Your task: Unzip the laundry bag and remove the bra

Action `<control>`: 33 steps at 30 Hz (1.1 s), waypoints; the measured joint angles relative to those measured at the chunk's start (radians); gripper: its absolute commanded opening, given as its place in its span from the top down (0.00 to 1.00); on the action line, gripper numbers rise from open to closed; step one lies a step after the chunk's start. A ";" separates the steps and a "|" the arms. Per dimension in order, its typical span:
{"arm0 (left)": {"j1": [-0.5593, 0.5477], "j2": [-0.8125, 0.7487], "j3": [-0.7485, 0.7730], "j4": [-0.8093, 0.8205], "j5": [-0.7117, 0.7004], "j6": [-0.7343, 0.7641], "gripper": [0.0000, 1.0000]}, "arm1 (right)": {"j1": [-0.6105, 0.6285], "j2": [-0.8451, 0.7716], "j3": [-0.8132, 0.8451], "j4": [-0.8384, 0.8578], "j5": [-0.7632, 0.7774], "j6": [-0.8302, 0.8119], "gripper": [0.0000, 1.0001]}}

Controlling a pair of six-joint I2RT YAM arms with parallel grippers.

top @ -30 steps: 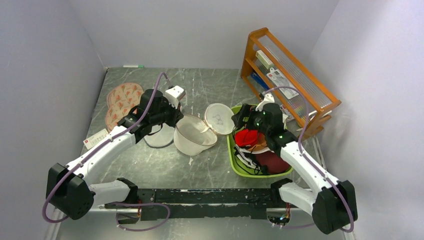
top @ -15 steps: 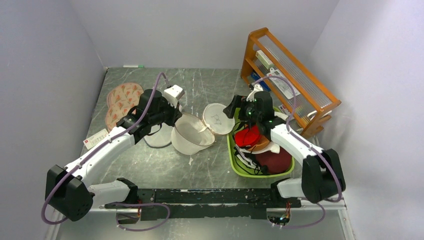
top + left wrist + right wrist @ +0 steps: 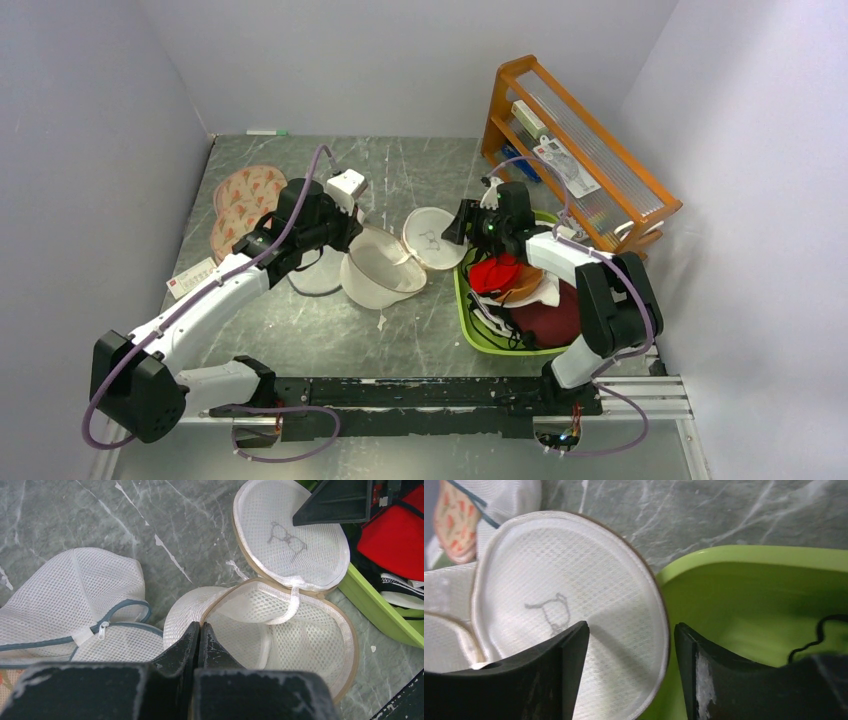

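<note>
— Is the laundry bag (image 3: 392, 268) open?
— Yes, it lies flapped open on the table (image 3: 400, 170). The bra (image 3: 492, 272) is out, in the green tray (image 3: 463, 312) beside it. I think the job is about done.
— And the hands?
— The left gripper (image 3: 200, 627) pinches the bag's rim. The right gripper (image 3: 629, 630) gapes over the lid and holds nothing.

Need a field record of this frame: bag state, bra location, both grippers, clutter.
laundry bag: unzipped, both halves spread open; no garment seen inside
bra: out of the bag, lying in the green tray to the bag's right
left gripper: shut, pinching the rim of the bag's unmarked half
right gripper: open, over the marked half's edge next to the tray; contact unclear
clutter: white mesh bag left of the laundry bag; wooden rack behind the tray
</note>
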 measured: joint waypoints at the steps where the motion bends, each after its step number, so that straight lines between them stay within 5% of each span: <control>1: 0.000 0.001 0.000 0.000 0.000 0.000 0.93 | 0.000 0.001 -0.001 0.005 -0.017 0.002 0.46; 12: 0.000 0.018 0.000 -0.008 0.006 0.000 0.93 | -0.002 -0.120 -0.011 -0.004 -0.054 0.014 1.00; 16: 0.000 0.018 0.000 -0.008 0.012 0.000 0.86 | -0.001 -0.177 0.002 -0.019 -0.053 0.010 1.00; 20: 0.000 0.019 0.001 -0.008 0.022 0.003 0.60 | -0.001 -0.224 0.021 -0.058 -0.055 -0.003 1.00; 26: 0.000 0.018 0.002 -0.008 0.027 0.004 0.35 | 0.014 -0.298 0.114 -0.187 0.002 -0.075 1.00; 33: 0.000 -0.039 0.002 -0.003 0.025 0.003 0.28 | 0.127 -0.335 0.303 -0.306 0.139 -0.202 1.00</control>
